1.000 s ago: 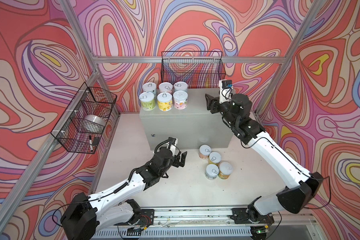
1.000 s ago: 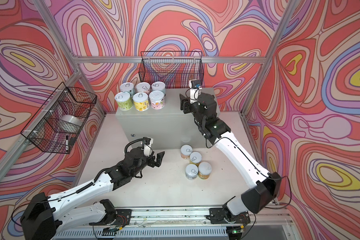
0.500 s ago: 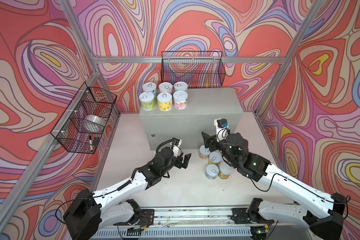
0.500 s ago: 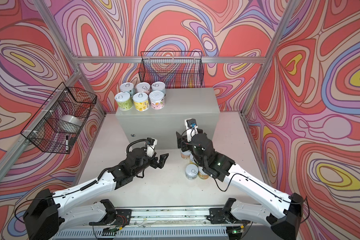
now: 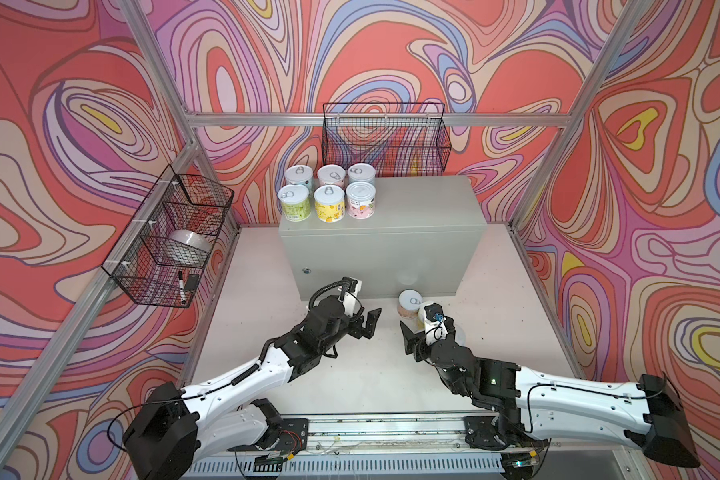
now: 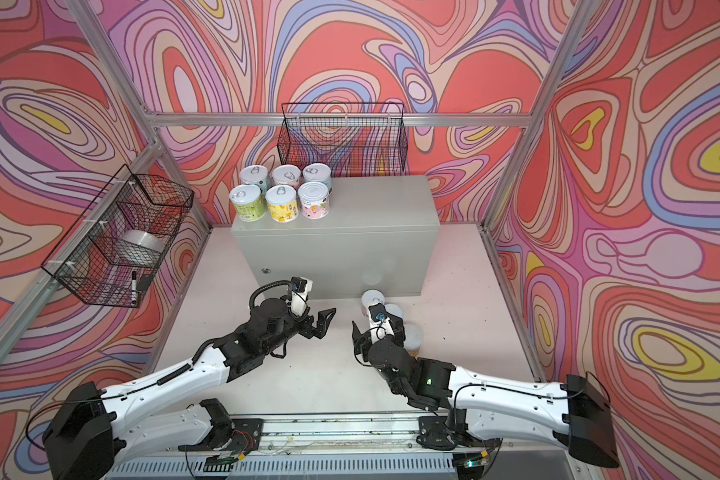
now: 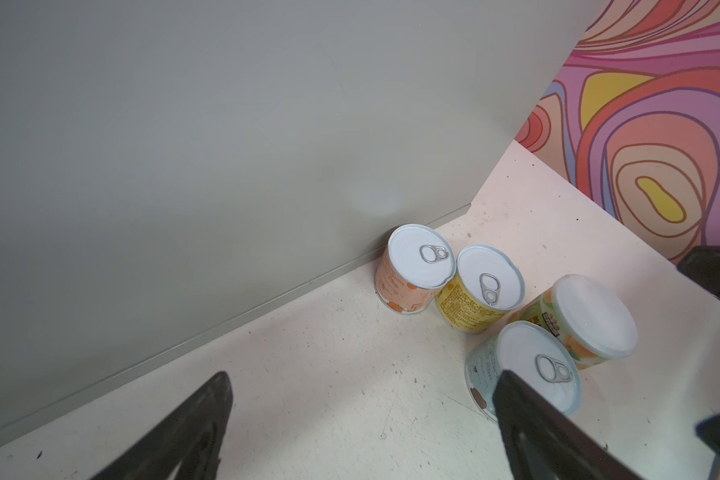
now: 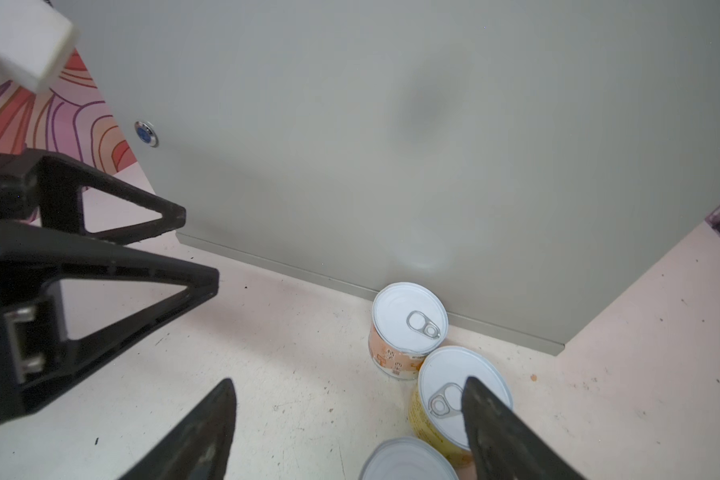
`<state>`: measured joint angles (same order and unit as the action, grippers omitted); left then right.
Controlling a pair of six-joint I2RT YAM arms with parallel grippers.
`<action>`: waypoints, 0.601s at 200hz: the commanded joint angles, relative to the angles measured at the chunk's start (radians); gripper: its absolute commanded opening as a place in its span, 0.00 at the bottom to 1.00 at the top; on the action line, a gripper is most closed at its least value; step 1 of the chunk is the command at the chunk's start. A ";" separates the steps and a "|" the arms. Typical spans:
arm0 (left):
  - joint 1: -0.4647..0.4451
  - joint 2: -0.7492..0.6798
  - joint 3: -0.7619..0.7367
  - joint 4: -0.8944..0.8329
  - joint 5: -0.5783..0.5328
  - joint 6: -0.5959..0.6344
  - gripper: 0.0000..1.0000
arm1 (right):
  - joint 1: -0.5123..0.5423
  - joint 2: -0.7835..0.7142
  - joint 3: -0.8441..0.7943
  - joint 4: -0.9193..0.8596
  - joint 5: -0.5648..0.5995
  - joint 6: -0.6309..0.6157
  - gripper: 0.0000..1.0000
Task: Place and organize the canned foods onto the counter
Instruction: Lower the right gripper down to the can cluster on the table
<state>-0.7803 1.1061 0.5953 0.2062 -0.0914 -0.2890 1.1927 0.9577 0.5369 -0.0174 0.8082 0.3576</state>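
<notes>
Grey counter carries six pastel, silver-lidded cans.

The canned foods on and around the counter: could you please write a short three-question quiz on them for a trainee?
1. How many cans stand on the counter?
2. True or false: the left gripper holds a can.
3. Where are the four remaining cans? A) on the floor by the counter's front; B) behind the counter; C) stacked on other cans.
Key: 1. six; 2. false; 3. A
</notes>
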 commanded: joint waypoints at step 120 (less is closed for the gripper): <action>-0.005 0.053 -0.044 0.103 0.003 -0.029 1.00 | 0.005 -0.029 -0.112 -0.308 -0.222 0.488 0.86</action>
<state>-0.7803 1.1465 0.5747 0.2649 -0.0959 -0.2943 1.1927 0.8906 0.4362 -0.3199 0.6456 0.8093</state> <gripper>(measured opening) 0.999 0.872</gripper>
